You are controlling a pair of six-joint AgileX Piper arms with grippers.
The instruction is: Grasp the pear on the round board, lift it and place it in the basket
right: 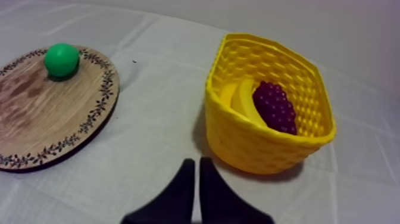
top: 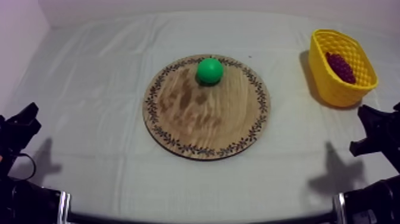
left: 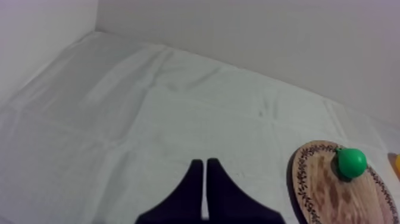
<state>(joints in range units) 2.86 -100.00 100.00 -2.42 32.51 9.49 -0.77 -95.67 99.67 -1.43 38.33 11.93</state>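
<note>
Smooth green pear (top: 210, 70) on round wooden board (top: 202, 128), centre; latticed yellow basket (top: 340, 90), upper right; left gripper (left: 204, 171) and right gripper (right: 195, 171) closed, empty.

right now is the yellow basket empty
Not empty: the basket holds a bunch of grapes and a banana beside it.

Creased grey-white tablecloth (top: 89, 119) (softly shadowed in places) meets a pale wall (left: 268, 36).

Bunch of grapes (right: 275, 107), dark purple, lies inside yellow basket (right: 256, 149). Banana (right: 241, 98) just beside, touching grapes, partly hidden behind basket wall. Grey-white cloth (top: 89, 119) spread over whole surface, soft creases across it. Pale wall (left: 268, 36) stands behind.
</note>
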